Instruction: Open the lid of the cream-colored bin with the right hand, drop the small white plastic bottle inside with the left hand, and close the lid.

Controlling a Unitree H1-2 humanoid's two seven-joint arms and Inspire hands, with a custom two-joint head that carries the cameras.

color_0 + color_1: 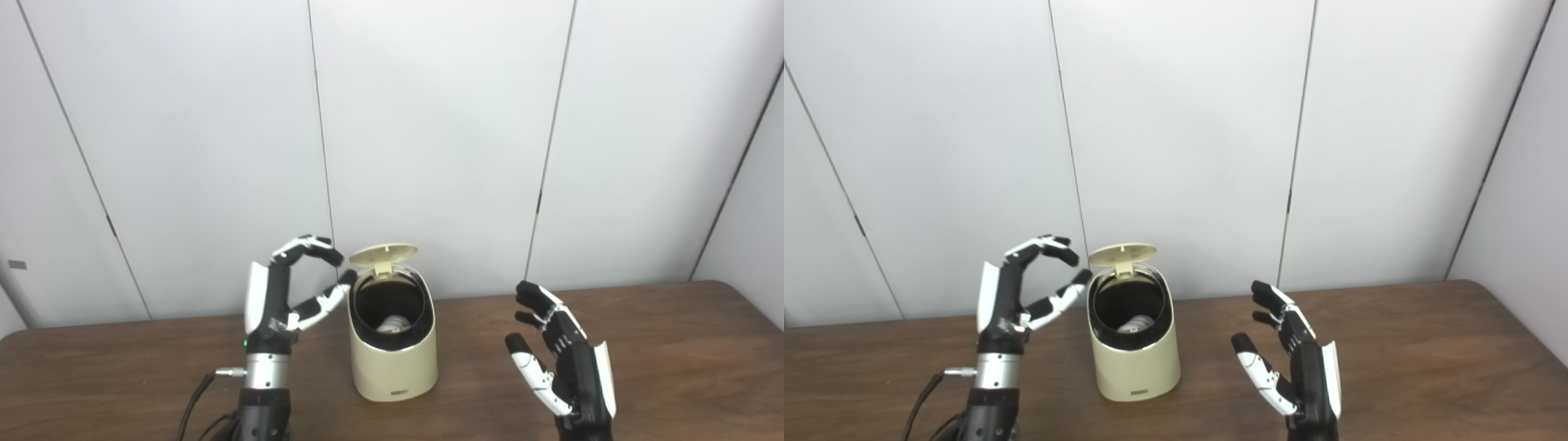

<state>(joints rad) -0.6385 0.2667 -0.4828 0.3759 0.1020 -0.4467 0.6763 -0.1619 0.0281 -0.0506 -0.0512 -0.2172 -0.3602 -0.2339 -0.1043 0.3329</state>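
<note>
The cream-colored bin (393,358) stands on the brown table (674,355) near the middle, with its lid (384,254) tipped up and open. The small white plastic bottle (395,323) lies inside the bin, partly hidden by the dark rim. My left hand (288,294) is raised just left of the bin, empty, with its fingers curled apart and its fingertips near the bin's rim. My right hand (560,361) is open and empty, held upright to the right of the bin, well apart from it. Both hands also show in the right eye view, the left hand (1026,300) and the right hand (1292,361).
A white panelled wall (429,135) stands close behind the table's back edge. A cable (196,392) hangs from my left wrist. The table's right corner (735,294) is at the far right.
</note>
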